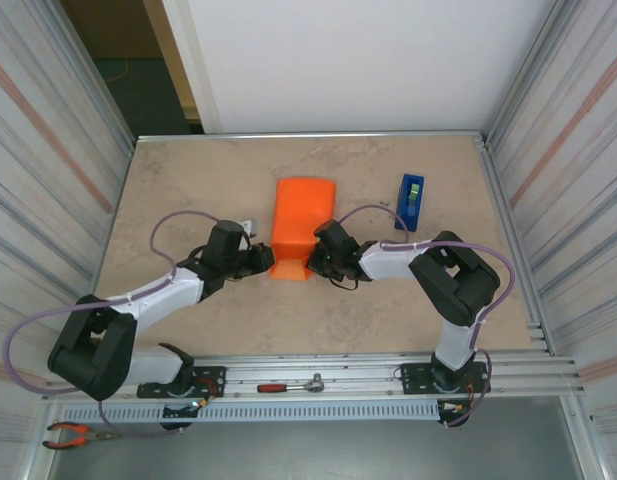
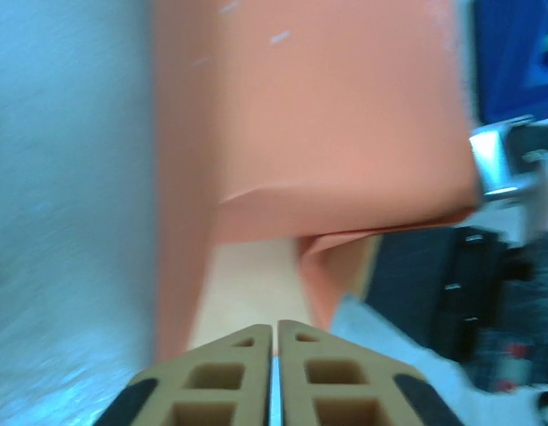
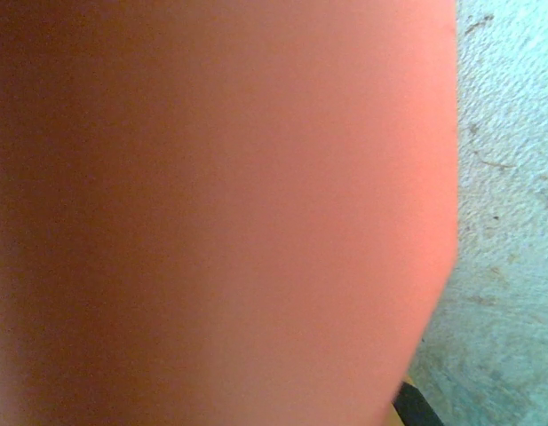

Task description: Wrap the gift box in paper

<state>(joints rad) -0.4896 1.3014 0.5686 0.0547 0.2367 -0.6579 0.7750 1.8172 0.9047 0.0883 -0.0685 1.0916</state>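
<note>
My clenched left claw (image 2: 274,353) and clenched right claw (image 1: 319,257) flank the paper (image 1: 302,212); a tape dispenser (image 1: 411,200) lies toward the right edge of the worktop (image 1: 188,190).

Smooth bright orange sheet of thin paper (image 3: 211,204), close and blurred, shaded toward its left; pale mottled tabletop (image 3: 509,177) lies to its right.

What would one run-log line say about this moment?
paper: folded, mid-table | left pincer: shut | right pincer: shut | tape dispenser: apart
</note>
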